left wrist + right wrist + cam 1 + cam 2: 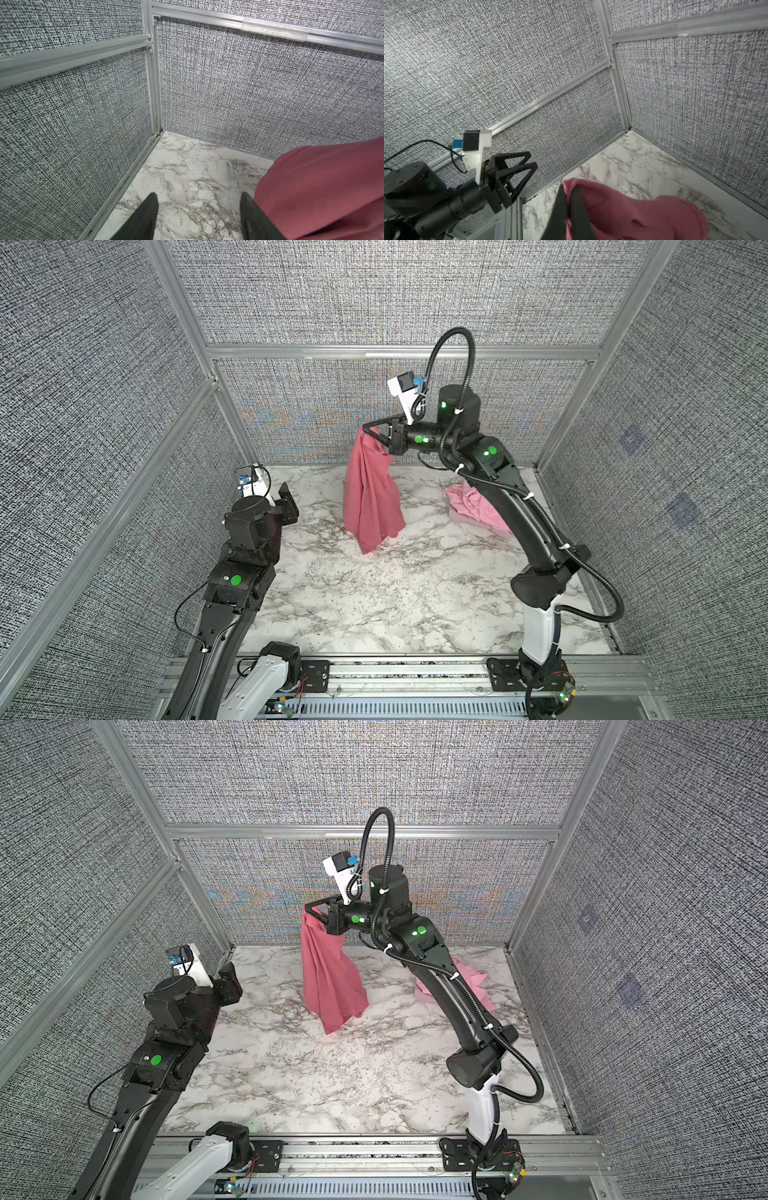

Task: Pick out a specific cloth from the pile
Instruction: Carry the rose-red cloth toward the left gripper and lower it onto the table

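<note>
Both top views show the right gripper clamped on the rose-red cloth, hanging mid-frame below it; the pale pink pile lies right. Both wrist views show the left gripper parted, empty.

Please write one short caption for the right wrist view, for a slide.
Right gripper shut on the rose-red cloth above the marble table; the open left gripper waits nearby.

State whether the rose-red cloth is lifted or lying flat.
Lifted: the rose-red cloth hangs from the shut right gripper, its lower end near the marble table.
</note>
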